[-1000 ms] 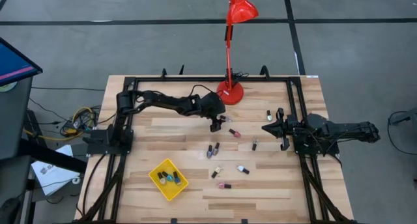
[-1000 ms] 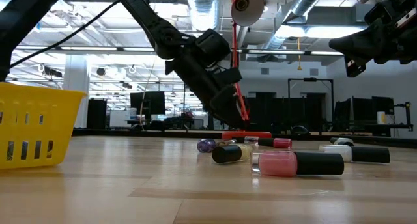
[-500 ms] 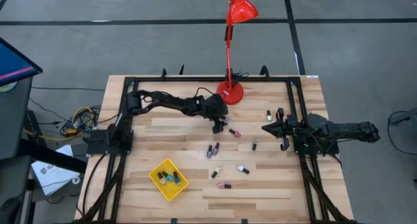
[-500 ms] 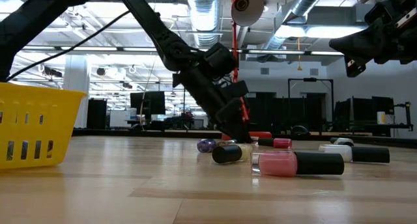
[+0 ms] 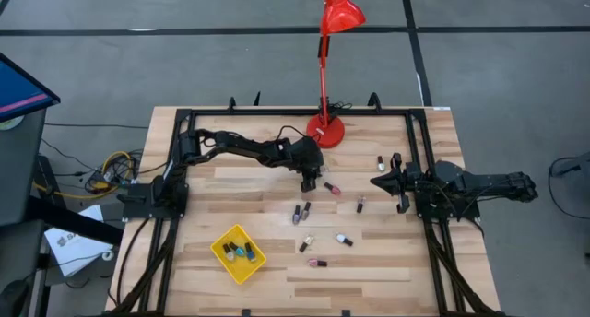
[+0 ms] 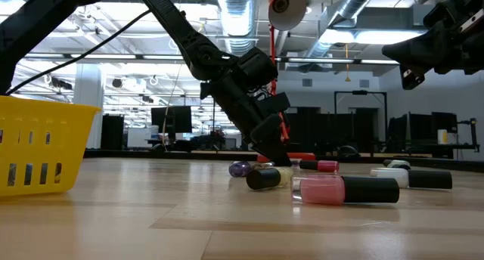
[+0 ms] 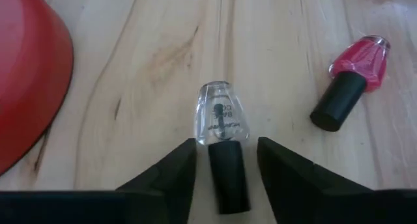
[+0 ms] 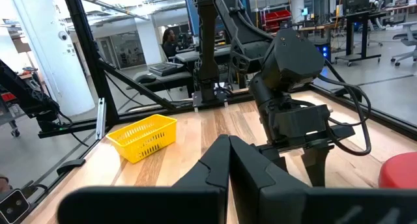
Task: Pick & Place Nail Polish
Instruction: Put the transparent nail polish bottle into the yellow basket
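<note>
Nail polish bottles lie scattered mid-table, w/ a few already in the yellow tray (image 5: 225, 258) at the front left; you're on the grasp step for another one. Going left to right in the high view: tray, then the left gripper (image 5: 308, 181) down on the wood just beside the red lamp base (image 5: 324, 131), then the loose bottles, then the right gripper (image 5: 380, 181) parked at the right side, fingers pressed together, holding nothing. Left wrist view gives what the overhead can't: a clear bottle (image 7: 220, 113) w/ a black cap lies on its side, cap sitting between the two fingers (image 7: 171, 174), which are narrowed about it but w/ a sliver of gap each side, so not clamped yet as far as you can judge. A red bottle (image 7: 357, 60) lies near, apart from it. Next move likely: finish closing on the cap, lift straight, carry to the tray. Low view shows the arm angled down to table level and a pink bottle (image 6: 321, 189) up close, but hides the clear one. Right wrist view shows the left arm & tray from across the table, no contact detail.
</note>
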Robot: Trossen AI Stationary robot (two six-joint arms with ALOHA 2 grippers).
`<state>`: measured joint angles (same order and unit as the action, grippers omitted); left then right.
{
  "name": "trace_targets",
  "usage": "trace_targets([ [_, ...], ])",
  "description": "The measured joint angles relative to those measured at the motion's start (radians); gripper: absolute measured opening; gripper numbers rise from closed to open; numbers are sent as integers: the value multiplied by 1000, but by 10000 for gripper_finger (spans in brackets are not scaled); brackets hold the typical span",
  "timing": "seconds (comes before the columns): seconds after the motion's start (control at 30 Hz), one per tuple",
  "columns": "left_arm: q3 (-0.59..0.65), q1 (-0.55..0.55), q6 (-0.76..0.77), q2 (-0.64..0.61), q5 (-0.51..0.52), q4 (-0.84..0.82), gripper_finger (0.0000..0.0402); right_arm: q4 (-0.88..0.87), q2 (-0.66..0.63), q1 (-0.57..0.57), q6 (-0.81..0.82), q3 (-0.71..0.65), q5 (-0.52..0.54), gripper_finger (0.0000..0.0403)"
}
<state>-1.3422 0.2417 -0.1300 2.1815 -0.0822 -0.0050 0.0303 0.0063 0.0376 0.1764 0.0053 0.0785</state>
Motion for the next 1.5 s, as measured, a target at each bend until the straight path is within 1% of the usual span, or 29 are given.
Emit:
trace_targets([
  [0.37, 0, 0, 11, -2, 5, -12, 55, 0, 0, 0, 0, 0, 0, 0],
  [0.57, 3, -2, 55, -11, 9, -14, 51, 0, 0, 0, 0, 0, 0, 0],
  [0.73, 10, -7, 61, -77, 14, -63, 51, 0, 0, 0, 0, 0, 0, 0],
  [0.83, 5, -18, 60, -178, 14, -90, 51, 0, 0, 0, 0, 0, 0, 0],
  [0.93, 27, -42, 59, -294, 13, -161, 51, -1, 0, 0, 0, 0, 0, 0],
  [1.0, 57, -66, 59, -388, 12, -200, 51, 2, 0, 0, 0, 0, 0, 0],
  [1.13, 118, -135, 59, -595, 12, -331, 51, 1, 0, 0, 0, 0, 0, 0],
  [1.23, 188, -223, 58, -748, 1, -413, 51, 2, 0, 0, 0, 0, 0, 0],
  [1.37, 294, -379, 70, -935, -1, -448, 51, 2, 1, 0, 0, 0, 0, 0],
  [1.5, 415, -559, 192, -1047, 67, -459, 51, 0, 3, 0, 0, 0, 0, 0],
])
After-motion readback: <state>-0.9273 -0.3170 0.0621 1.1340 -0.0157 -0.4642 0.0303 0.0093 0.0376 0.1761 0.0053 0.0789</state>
